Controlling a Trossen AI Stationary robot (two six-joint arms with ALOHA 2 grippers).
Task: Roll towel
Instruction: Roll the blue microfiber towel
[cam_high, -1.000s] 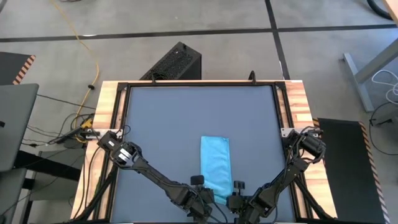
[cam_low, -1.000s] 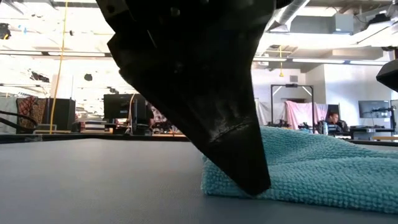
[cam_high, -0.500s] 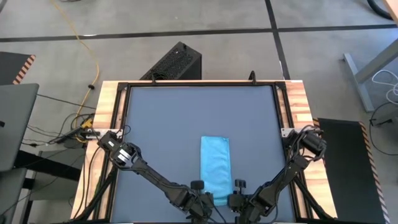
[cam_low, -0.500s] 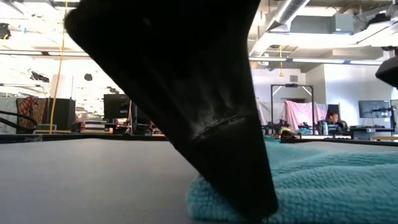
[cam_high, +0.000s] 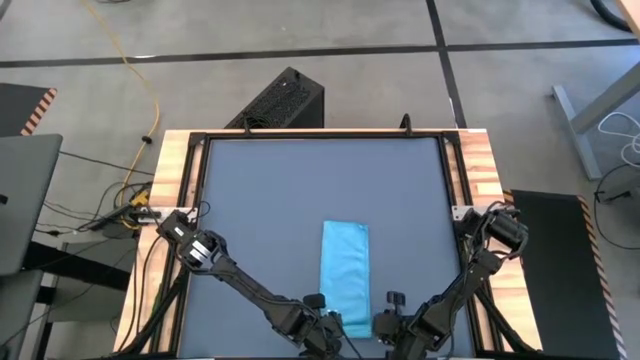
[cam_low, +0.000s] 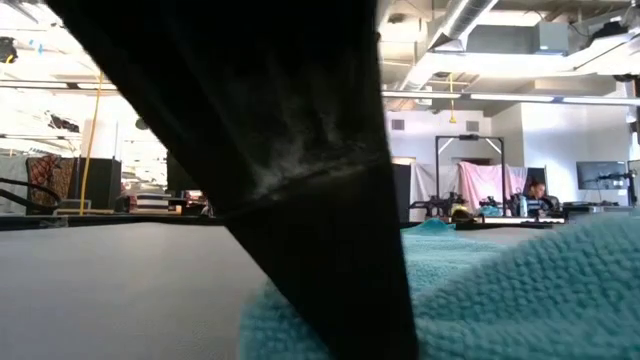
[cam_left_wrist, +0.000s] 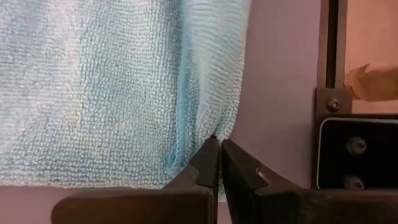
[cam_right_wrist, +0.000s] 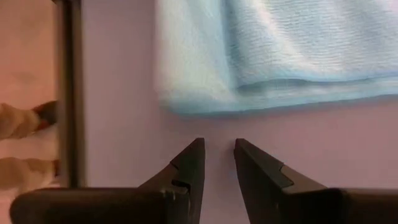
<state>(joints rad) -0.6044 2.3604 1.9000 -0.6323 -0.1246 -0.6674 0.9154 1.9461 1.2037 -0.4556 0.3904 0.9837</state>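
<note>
Dark tabletop (cam_high: 300, 190), towel (cam_left_wrist: 112, 87) corner pinched between left fingers (cam_left_wrist: 205, 163); right fingers (cam_right_wrist: 193, 163) apart beside it.

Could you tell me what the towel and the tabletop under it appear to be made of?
The towel looks like soft terry or microfibre cloth: sky-blue, matte, with a fine looped pile plain in both wrist views. The tabletop seems a smooth, matte dark grey sheet, perhaps a mat or laminate, edged by a black frame; the exact material is unclear.

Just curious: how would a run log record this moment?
left gripper: shut on towel corner | right gripper: open, short of towel
</note>
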